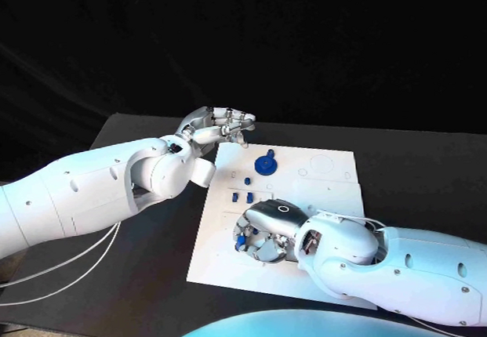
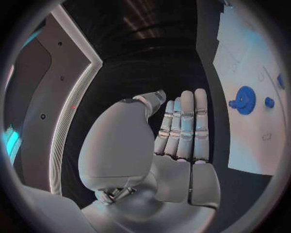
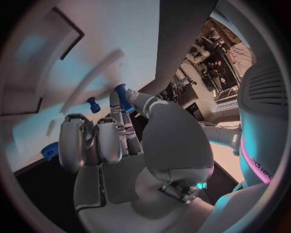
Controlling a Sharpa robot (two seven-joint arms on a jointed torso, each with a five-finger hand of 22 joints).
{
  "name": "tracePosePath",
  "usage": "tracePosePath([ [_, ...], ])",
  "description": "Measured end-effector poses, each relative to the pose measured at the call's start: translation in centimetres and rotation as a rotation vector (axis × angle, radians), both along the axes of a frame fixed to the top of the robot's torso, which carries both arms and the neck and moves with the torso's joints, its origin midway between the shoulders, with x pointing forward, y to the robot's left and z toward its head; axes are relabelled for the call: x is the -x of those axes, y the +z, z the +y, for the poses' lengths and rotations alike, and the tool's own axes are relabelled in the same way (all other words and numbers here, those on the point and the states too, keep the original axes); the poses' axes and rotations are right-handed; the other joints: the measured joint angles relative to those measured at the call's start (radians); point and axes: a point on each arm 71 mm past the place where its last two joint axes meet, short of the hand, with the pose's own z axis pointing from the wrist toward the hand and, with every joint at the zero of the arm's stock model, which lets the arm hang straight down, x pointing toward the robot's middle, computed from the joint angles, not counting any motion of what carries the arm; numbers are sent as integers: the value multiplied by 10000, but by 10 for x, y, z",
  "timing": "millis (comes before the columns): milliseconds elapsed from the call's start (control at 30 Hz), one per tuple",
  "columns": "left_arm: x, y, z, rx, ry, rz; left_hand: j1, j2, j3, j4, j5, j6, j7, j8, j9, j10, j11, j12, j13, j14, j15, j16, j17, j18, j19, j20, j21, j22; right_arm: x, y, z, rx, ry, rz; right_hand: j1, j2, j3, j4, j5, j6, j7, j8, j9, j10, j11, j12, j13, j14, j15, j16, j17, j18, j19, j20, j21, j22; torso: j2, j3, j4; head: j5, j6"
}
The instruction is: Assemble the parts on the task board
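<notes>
Working low over the task board (image 1: pixel 313 183), the right hand (image 1: pixel 268 225) pinches a small blue peg (image 3: pixel 121 97) between its fingers, probably to seat it in a hole. From the head camera that hand only partly hides the peg; the right wrist camera shows it, with another blue peg (image 3: pixel 92 104) standing nearby. Left hand (image 1: pixel 216 126) hovers past the board's far corner, fingers straight and together, holding nothing, near the blue gear (image 1: pixel 266 164)

Black table (image 1: pixel 436 169) beneath left hand (image 1: pixel 212 128), stretching past it. White cables (image 1: pixel 64 267) well behind that hand, off table edge.
</notes>
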Motion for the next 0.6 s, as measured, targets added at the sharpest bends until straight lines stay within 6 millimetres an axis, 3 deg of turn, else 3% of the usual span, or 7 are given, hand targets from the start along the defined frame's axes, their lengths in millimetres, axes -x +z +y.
tracePosePath([
  [100, 0, 0, 0, 0, -6, 5, 0, 0, 0, 0, 0, 0, 0, 0, 0, 0, 0, 0, 0, 0, 0, 0, 0, 0, 0, 0, 0, 0, 1, 0, 1, 20, 36, -34, -124, -124, -115, 12, 116, -82, 37, -3, 39, 21, -20, -1, 7, 0, 0, 0, 13, 1, 0, 0, -29, 0, 0, 0, -2, -1, -2],
  [233, 0, 0, 0, -1, -13, 13, 0, 0, 0, 0, 0, 0, 0, 0, 0, 0, 0, 0, 1, 0, 0, 0, 0, 0, 0, 0, 0, 1, 1, -1, 1, 51, 55, -63, -335, -330, -270, 72, 247, -528, 87, -289, -59, 74, -1, -54, 45, 0, 0, 56, 68, 1, 0, 0, -28, 0, 0, 1, -6, -1, 0],
  [400, 0, 0, 0, -5, -16, 23, 0, 0, 0, 0, 0, 0, 0, 0, 0, 0, 0, 0, 1, 0, 0, 0, 0, 0, 0, 0, 0, 1, 1, -1, 0, 79, 39, -77, -385, -380, -293, 82, 247, -1095, 19, -594, -184, 110, -37, -117, 63, 0, 0, 60, 85, 1, 0, 0, -29, -1, -1, 4, -8, -3, 2],
  [600, 0, 0, 0, -8, -27, 37, 0, 0, 0, 0, 0, 0, 0, 0, 0, 0, 0, 0, 1, 0, 0, 0, -9, 0, 0, 0, 0, 1, 1, -1, -1, 40, -14, -133, -420, -527, -420, 151, 247, -1672, 57, -881, -291, 110, -37, -169, 75, 0, 0, 60, 26, 0, 0, 0, -137, -2, 0, 10, -11, -11, 12],
])
